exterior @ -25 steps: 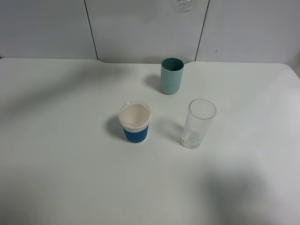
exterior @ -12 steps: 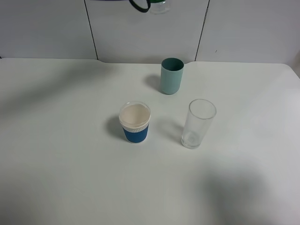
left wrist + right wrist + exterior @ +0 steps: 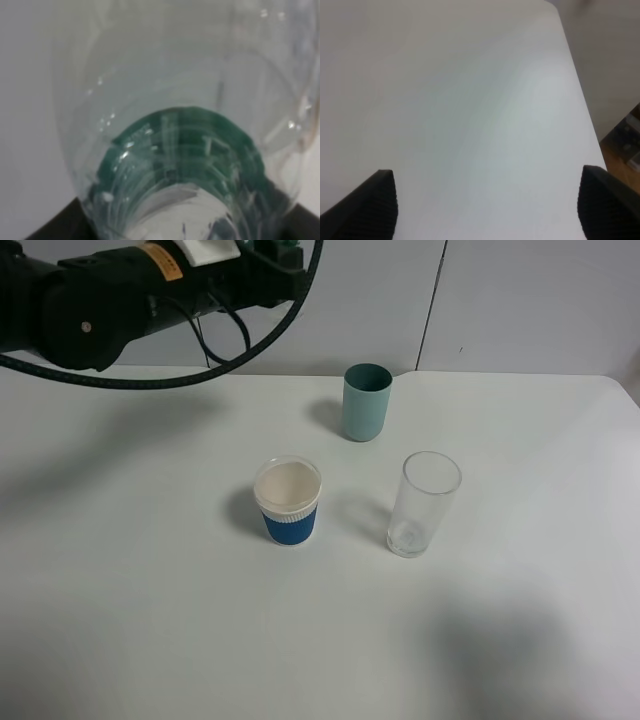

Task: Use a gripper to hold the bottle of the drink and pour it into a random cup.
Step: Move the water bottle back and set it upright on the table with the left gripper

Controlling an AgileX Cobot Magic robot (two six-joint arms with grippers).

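While the high exterior camera looks down on the white worktop (image 3: 150, 620), the left arm in its black cover (image 3: 90, 305) reaches in over the far left corner, a black cable looping below and beside it. Its white gripper head sits at the top edge of the view; a sliver of green shows at the left gripper (image 3: 285, 252), the rest cut off. Three cups stand on the worktop. The plain opaque teal-green straight-sided tumbler (image 3: 366, 402) stands upright near the far edge, about midway along it. The white cup with a blue sleeve (image 3: 288, 500) stands upright nearer the middle of the worktop, well apart from the teal tumbler. The clear glass tumbler (image 3: 423, 504) stands upright to the right of the sleeved cup, apart from it. All three cups are clear of the arm.

Left wrist view: the small clear plastic bottle with a dark green label band (image 3: 185, 145) fills nearly the whole frame, very close to the lens and blurred. The black fingers (image 3: 55, 225) show only at the two lower corners, pressed against either side of the bottle; the left gripper is clamped on it.

Right wrist view: bare white worktop, with its edge and a strip of floor beyond. The right gripper (image 3: 487, 205) has its black fingers (image 3: 370, 205) spread wide, nothing between them.
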